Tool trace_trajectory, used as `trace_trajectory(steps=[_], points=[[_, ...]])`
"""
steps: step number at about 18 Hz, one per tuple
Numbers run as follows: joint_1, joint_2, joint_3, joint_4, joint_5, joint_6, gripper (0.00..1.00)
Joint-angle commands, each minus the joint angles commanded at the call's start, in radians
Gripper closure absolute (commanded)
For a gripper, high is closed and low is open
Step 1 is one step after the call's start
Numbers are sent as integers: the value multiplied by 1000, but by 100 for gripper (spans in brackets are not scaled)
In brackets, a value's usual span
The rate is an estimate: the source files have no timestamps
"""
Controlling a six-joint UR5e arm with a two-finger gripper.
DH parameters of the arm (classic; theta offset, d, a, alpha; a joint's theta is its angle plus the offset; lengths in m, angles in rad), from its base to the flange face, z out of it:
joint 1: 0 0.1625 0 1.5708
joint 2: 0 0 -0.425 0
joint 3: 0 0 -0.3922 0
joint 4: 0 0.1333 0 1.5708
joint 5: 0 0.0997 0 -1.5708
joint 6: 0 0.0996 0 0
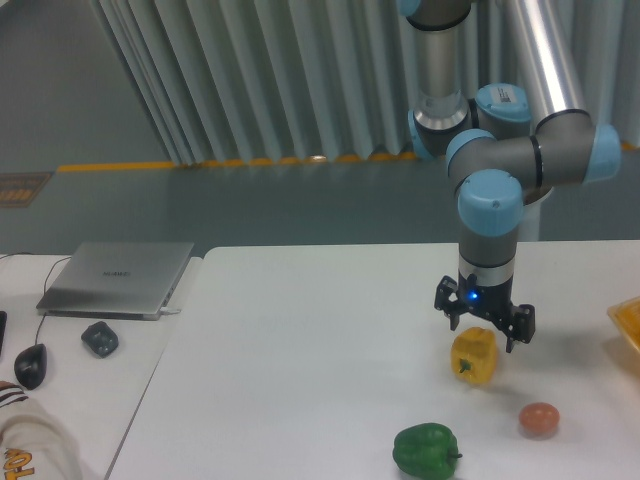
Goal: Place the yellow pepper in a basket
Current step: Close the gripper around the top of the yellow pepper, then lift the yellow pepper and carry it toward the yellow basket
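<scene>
Arm: bent at the elbow, wrist pointing straight down.
Gripper (484, 333): fingers spread wide, right above the yellow pepper (474, 356).
Basket (627, 321): far right edge.

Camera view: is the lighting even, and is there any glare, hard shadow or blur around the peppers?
Camera view: soft, even light; the table reads near-white with only faint shadows under the yellow pepper and green pepper; a blue LED glows on the pincer; overall slightly soft, no motion blur.

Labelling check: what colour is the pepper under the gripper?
Yellow pepper, clearest in the fixed camera view.
</scene>
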Motion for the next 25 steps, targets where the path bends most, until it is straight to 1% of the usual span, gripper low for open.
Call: trace_trajectory(steps=[1,7,17,18,19,20,21,22,23,25], points=[[-15,-3,0,2,11,-2,0],[-26,-11,-12,2,14,-2,0],[-28,-35,-12,3,23,-2,0],[-28,-37,-9,2,23,-2,5],[-29,-38,-9,2,23,-3,16],[-28,-38,-9,2,23,-3,23],[-28,-37,-6,2,23,-3,36],[-28,-35,-5,2,23,-2,45],[-28,-35,-2,2,22,-2,58],[-28,-32,5,0,22,0,63]])
